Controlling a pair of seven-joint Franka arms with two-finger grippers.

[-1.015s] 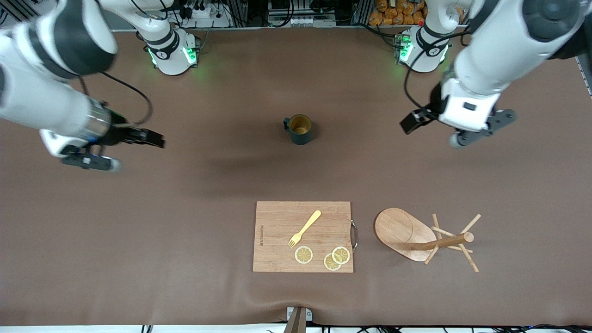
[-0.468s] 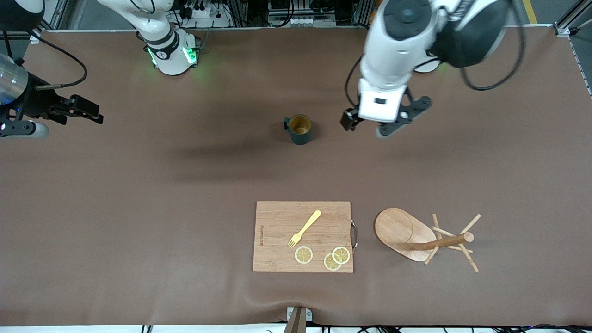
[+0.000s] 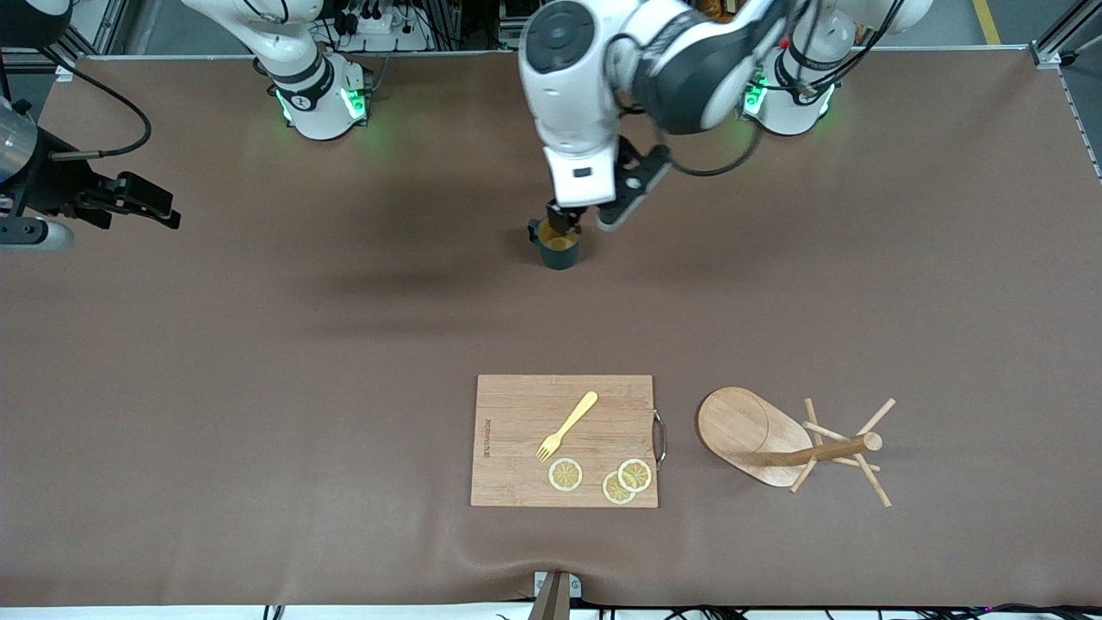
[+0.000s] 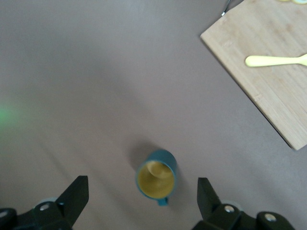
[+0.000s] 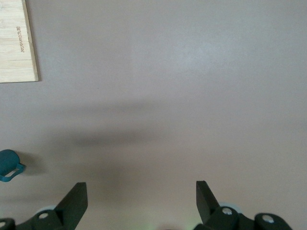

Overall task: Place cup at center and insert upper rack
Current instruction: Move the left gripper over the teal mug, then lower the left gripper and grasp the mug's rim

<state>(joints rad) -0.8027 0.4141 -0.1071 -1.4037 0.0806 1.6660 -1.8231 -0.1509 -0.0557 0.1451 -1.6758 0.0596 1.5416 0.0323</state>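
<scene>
The dark teal cup (image 3: 558, 247) stands upright on the brown mat, farther from the front camera than the cutting board. My left gripper (image 3: 570, 219) hovers right over it, open and empty. In the left wrist view the cup (image 4: 156, 178) sits below and between the spread fingers of the left gripper (image 4: 142, 194), with its handle showing. The upper rack (image 3: 779, 439) lies tipped on its side beside the cutting board, toward the left arm's end. My right gripper (image 3: 153, 205) is open and empty over the right arm's end of the table, also seen in its wrist view (image 5: 139, 196).
A rectangular wooden cutting board (image 3: 564, 439) lies near the front edge and carries a yellow fork (image 3: 568, 424) and three lemon slices (image 3: 566, 474). The board (image 4: 268, 72) and fork (image 4: 276, 60) also show in the left wrist view. The right wrist view shows the cup (image 5: 8, 165) at its edge.
My left arm has swung from the left arm's end of the table to over the cup. My right arm has drawn back to the right arm's end.
</scene>
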